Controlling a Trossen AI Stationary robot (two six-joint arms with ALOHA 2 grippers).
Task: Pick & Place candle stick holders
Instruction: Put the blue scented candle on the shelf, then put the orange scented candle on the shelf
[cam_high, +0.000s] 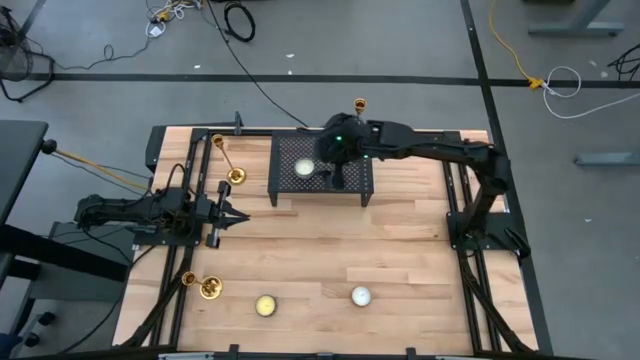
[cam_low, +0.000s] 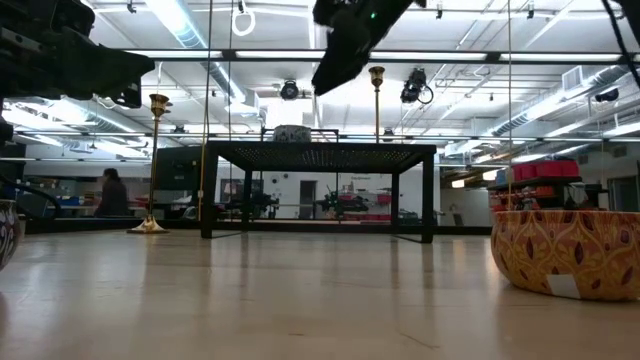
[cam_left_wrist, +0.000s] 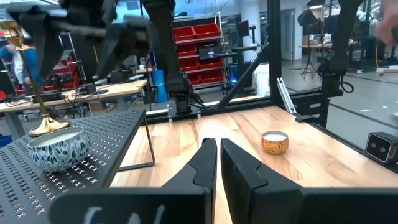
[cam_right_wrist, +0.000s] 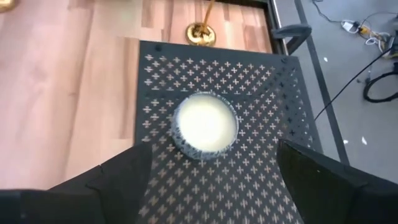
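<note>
Only high view shows whole front candlestick (cam_high: 209, 288)

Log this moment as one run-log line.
right tool: open, above candle on black rack | left tool: shut, waiting over table | candlesticks: none held

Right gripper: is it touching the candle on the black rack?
Apart. The right wrist view shows the right gripper with fingers spread wide on either side of the candle, bare rack showing between each finger and the candle.
</note>
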